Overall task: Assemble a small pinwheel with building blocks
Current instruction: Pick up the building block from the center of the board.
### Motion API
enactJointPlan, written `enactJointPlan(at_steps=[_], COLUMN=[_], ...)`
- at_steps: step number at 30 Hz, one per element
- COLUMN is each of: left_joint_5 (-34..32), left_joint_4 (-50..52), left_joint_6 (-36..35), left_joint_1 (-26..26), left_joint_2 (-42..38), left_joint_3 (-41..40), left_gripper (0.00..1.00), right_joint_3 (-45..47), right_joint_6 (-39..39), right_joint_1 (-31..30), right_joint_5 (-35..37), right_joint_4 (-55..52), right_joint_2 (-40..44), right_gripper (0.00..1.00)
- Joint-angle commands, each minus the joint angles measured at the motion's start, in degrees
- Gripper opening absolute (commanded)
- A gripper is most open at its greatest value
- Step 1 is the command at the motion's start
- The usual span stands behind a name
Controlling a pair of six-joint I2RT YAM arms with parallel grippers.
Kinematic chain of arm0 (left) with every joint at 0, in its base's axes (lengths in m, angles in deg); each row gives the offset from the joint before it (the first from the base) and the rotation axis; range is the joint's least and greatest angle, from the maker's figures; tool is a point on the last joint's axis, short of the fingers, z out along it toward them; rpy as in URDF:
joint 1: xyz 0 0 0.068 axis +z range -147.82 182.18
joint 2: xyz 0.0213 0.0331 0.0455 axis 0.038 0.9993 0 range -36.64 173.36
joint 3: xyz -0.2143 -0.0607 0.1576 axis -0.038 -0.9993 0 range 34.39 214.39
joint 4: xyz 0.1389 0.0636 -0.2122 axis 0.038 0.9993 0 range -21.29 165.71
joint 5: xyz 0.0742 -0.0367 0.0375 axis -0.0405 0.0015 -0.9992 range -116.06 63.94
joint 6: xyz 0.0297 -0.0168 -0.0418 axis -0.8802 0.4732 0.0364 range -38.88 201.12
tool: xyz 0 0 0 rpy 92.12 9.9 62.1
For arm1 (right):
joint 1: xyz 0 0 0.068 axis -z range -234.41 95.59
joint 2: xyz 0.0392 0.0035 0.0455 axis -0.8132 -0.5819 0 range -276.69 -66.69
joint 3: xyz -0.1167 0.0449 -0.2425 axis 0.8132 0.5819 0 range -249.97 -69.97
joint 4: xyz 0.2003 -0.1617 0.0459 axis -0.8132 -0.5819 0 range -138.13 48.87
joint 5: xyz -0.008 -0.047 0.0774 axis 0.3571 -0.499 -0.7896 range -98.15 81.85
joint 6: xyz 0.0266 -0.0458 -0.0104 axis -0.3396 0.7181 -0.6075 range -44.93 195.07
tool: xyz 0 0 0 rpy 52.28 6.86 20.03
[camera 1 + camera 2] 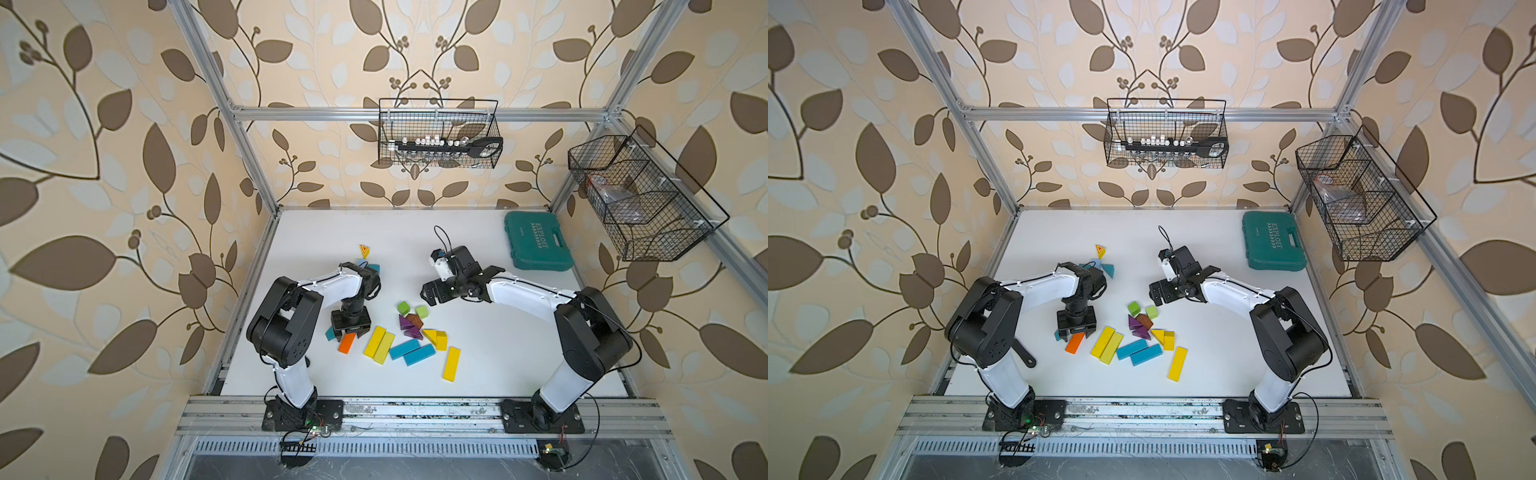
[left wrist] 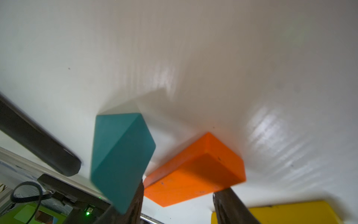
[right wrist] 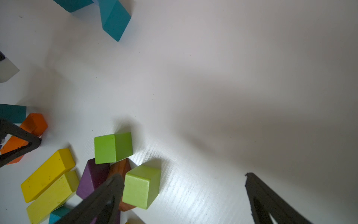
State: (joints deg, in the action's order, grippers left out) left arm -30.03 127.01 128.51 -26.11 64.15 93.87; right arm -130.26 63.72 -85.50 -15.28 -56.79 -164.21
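My left gripper (image 1: 350, 332) points down at the left end of the block pile. In the left wrist view its fingers (image 2: 135, 201) stand on either side of the near end of an orange bar (image 2: 193, 170), with table showing between them. A teal wedge (image 2: 120, 155) lies against the outside of one finger. My right gripper (image 1: 460, 284) hovers wide open with nothing between its fingers. One of its fingers (image 3: 108, 194) is beside a light green cube (image 3: 141, 186). Yellow bars (image 1: 379, 345), blue bars (image 1: 411, 352), purple wedges (image 1: 405, 325) and another green cube (image 1: 403, 307) lie loose between the arms.
A small yellow triangle (image 1: 364, 250) and teal and light-blue blocks (image 1: 371, 268) sit farther back, partly under the left arm. A large teal tool case (image 1: 538, 245) lies at the back right. Wire baskets (image 1: 438, 133) (image 1: 640, 199) hang on the frame.
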Motion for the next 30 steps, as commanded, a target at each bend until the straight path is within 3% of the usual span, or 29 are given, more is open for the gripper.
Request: enactJointPlan(at_steps=[1, 3, 13, 17, 22, 30], left_joint_5=[1.49, 2.06, 3.4, 3.01, 2.35, 3.51], left_joint_4=[-3.24, -3.6, -3.95, -2.89, -1.04, 1.71], left_joint_6=[-1.6, -1.83, -2.47, -6.36, -16.65, -24.13], left_joint_1=[1.79, 1.86, 2.5, 4.84, 8.85, 9.66], left_joint_2=[-0.97, -0.36, 3.48, 5.8, 11.08, 20.11], left_joint_3=[-2.11, -1.55, 3.76, 9.72, 21.0, 34.45], left_gripper=[0.6, 0.58, 0.27, 0.22, 0.21, 0.2], right_joint_3=[0.35, 0.22, -0.3, -0.35, -0.44, -0.57], right_joint_6=[0.1, 0.1, 0.63, 0.87, 0.98, 1.07], right_joint_1=[0.18, 0.24, 0.29, 0.35, 0.42, 0.86], right_joint_5=[-1.15, -1.16, 0.13, 0.76, 1.07, 1.74], right_joint_4=[-0.69, -0.77, -1.65, -1.91, -2.01, -2.27], right_joint_2=[-1.86, -2.18, -3.16, -3.36, -3.66, -4.29], right_gripper=[1.0, 1.0, 1.0, 1.0, 1.0, 1.0])
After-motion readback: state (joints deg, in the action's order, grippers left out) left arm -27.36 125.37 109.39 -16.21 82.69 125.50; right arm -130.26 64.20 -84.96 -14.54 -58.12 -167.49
